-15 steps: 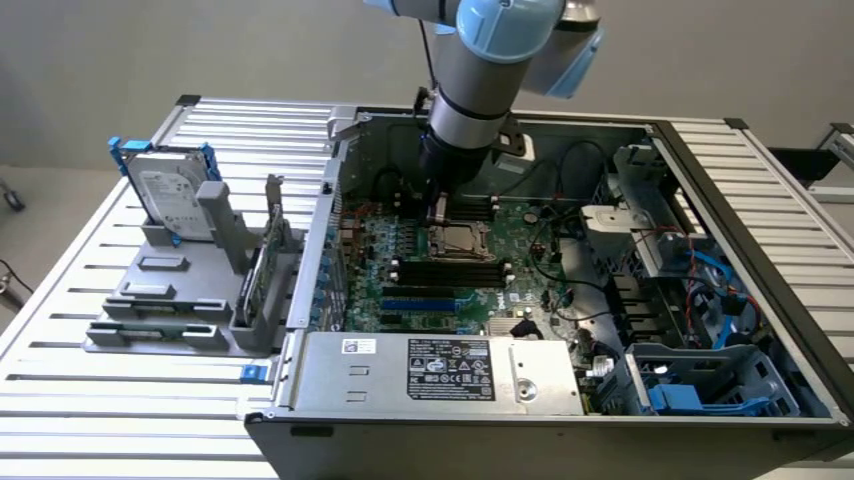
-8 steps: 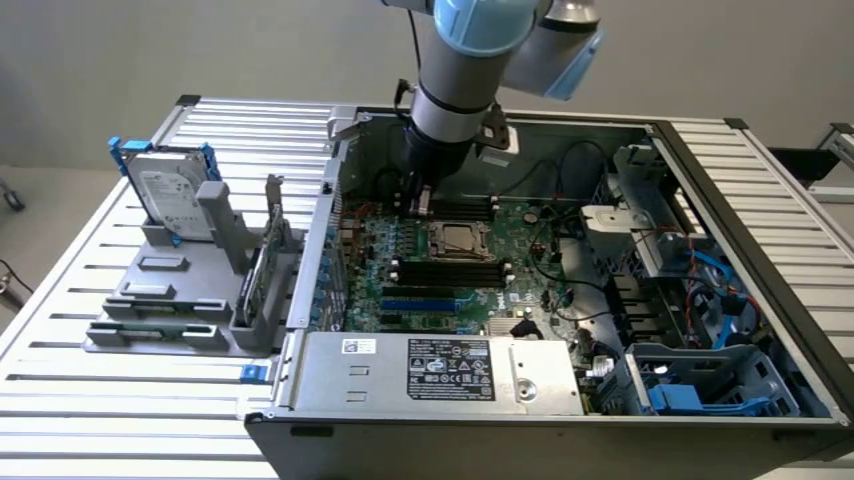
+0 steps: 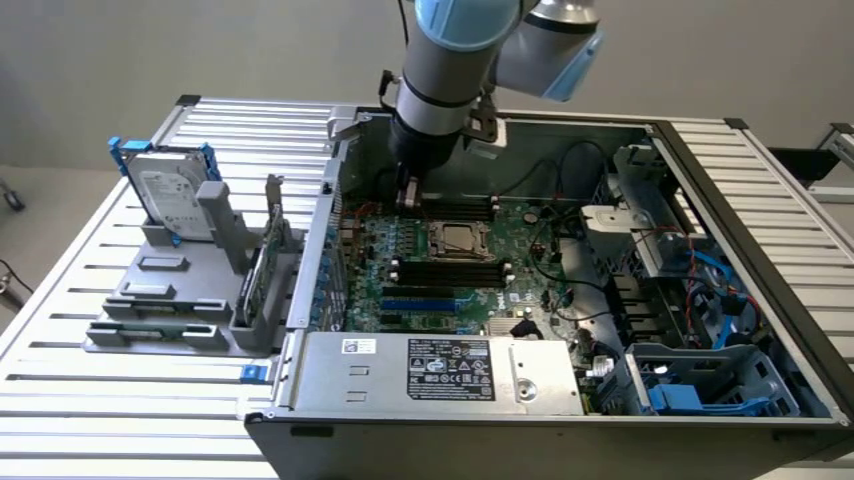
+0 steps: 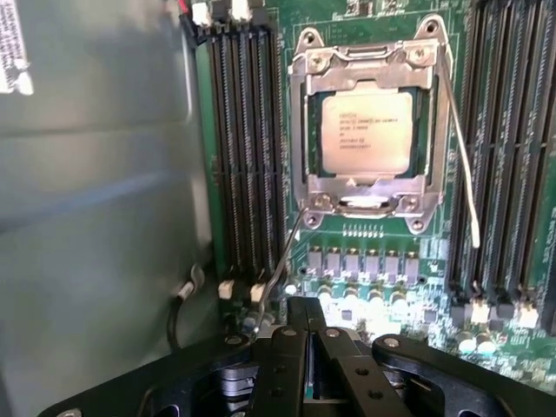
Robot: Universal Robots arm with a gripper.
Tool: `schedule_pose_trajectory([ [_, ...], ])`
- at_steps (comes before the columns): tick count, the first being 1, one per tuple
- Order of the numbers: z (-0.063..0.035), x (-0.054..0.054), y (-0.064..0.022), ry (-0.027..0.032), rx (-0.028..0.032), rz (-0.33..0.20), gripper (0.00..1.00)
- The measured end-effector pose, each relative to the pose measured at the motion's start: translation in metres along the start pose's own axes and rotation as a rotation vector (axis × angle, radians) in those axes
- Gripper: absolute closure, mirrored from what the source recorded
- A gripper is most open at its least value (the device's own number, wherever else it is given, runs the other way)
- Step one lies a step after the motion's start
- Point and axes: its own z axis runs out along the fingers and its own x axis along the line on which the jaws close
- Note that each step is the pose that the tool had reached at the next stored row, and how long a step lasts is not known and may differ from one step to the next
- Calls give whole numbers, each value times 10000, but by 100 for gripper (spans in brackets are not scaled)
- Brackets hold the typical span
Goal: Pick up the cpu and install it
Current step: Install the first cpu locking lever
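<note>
**CPU in its socket, claw closed above the board**

On my wrist feed the cpu (image 4: 365, 130) sat inside the metal-framed socket (image 4: 304, 130) on the motherboard (image 4: 373, 261). The claw (image 4: 306, 328) hung near it within the open computer case (image 3: 534, 450), fingers pressed together (nothing between them). On the tabletop (image 3: 80, 400), a grey rack (image 3: 160, 300) held the hard drive (image 3: 171, 190) upright.

Lies open from above over the motherboard (image 3: 454, 265). Narrows at the exterior view's back, where the case wall (image 3: 330, 235) rises close beside the hand (image 3: 408, 198). Tightens around the cpu (image 4: 365, 130) between memory slots (image 4: 248, 148) and two projecting wire levers (image 4: 460, 165). Crowds toward the exterior view's right with cables (image 3: 574, 290) and a drive cage (image 3: 707, 385); ends at the power supply (image 3: 441, 370).
</note>
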Motion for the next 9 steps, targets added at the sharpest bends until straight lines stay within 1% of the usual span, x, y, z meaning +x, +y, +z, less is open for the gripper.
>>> schedule_pose_trajectory([
  [2, -9, 2, -32, 101, -16, 67, 89],
  [3, -11, 3, -45, 142, -28, 111, 89],
  [5, -11, 2, -65, 198, -63, 241, 89],
  [9, -8, 1, -81, 276, -158, 582, 89],
])
